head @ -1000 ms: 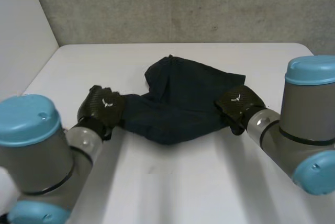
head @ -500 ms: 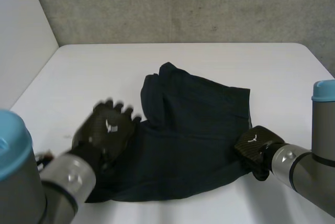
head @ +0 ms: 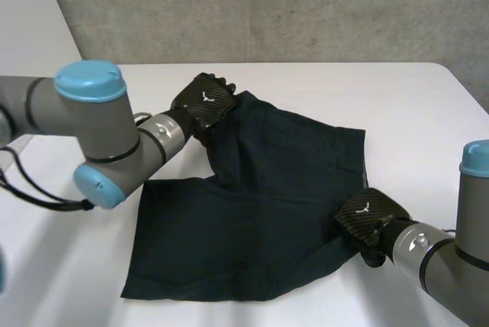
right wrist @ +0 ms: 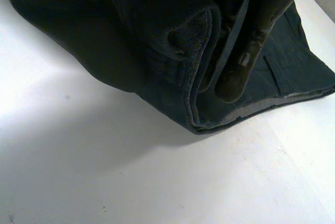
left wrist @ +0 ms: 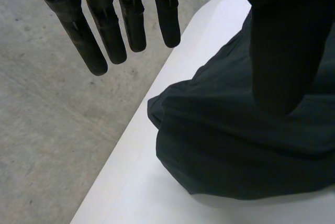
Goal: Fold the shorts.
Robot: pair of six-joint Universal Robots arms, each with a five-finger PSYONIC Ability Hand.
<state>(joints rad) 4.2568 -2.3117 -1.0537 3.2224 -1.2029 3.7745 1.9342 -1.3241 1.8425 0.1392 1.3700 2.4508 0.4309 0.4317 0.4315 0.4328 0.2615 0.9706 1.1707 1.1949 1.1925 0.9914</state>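
Fingertips of the right hand hidden under the shorts in the head view, thumb of the left hand a featureless dark shape hiding some cloth

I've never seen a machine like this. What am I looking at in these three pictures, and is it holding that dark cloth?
It is a robot with two arms, each ending in a black hand. The wide picture comes from a camera between and behind the arms, looking down on a white table. The other two come from cameras on the wrists, each looking along its own hand. On the table lie dark shorts, partly spread, which the robot is to fold. The right hand pinches their near edge between thumb and fingers. The left hand is at the far bunched corner, its fingers straight, gripping nothing.
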